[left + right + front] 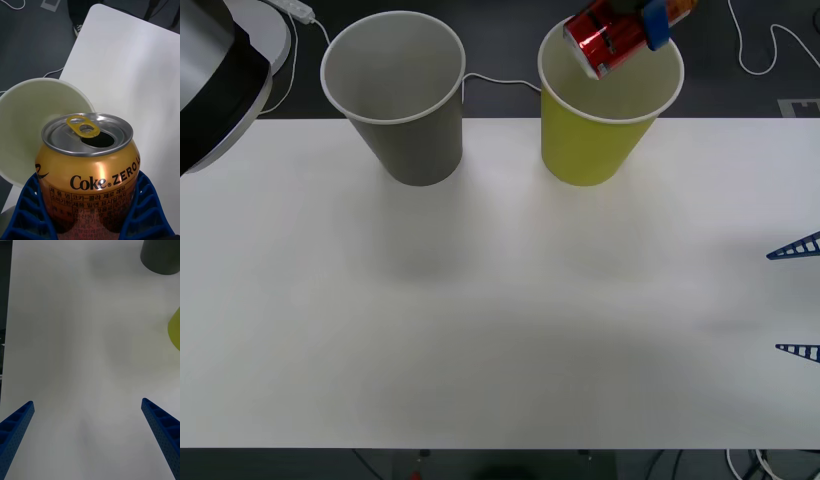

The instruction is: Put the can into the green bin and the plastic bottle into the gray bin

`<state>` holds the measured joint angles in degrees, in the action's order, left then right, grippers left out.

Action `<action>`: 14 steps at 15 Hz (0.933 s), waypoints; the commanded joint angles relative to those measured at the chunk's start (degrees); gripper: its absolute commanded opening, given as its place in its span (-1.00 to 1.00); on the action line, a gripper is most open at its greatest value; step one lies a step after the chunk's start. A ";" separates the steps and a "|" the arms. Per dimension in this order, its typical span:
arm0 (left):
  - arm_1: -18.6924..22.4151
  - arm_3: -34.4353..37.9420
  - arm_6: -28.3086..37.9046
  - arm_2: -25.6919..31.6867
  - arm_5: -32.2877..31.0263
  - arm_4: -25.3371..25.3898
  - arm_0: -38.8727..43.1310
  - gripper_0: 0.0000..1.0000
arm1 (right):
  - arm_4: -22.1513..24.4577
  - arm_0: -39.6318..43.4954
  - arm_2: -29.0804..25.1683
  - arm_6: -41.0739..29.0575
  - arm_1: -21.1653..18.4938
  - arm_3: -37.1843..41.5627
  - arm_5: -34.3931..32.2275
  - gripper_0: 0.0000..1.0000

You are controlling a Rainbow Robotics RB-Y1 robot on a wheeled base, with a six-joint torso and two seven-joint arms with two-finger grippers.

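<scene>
My left gripper (pixel 632 26) is shut on the can (pixel 604 40), an orange and red drink can with a gold pull tab. It holds the can tilted in the air over the open mouth of the yellow-green bin (pixel 590 145). The left wrist view has the can (pixel 88 165) between the blue fingers (pixel 144 210), with the green bin's white inside (pixel 33 116) beneath it. The gray bin (pixel 415 140) stands to the left of the green one. At the table's right edge my right gripper (pixel 795 300) is open above bare table (pixel 87 401). The plastic bottle is out of view.
Both bins stand at the far edge of the white table (pixel 500 300). Behind that edge, white cables (pixel 770 55) lie on the dark floor. A white and black robot part (pixel 220 70) fills the upper left corner. The gray bin (pixel 161 257) and green bin (pixel 174 332) sit far from the right fingers.
</scene>
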<state>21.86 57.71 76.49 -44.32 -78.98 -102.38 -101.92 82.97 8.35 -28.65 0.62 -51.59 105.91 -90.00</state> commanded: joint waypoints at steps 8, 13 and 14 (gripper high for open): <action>-5.69 -20.45 2.87 -9.47 19.75 0.42 -2.32 -1.00 | 0.00 0.00 0.00 0.00 0.00 0.00 0.00 1.00; -6.04 -22.03 2.17 -9.73 21.06 0.86 -2.32 -1.00 | 0.00 0.00 0.00 0.00 0.00 0.00 0.00 1.00; -6.04 -21.94 1.90 -9.73 21.06 1.04 -2.32 -1.00 | 0.00 0.00 0.00 0.00 0.00 0.00 0.00 1.00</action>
<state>15.82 35.68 78.63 -54.05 -57.92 -101.47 -104.24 82.97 8.35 -28.65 0.62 -51.59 105.91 -90.00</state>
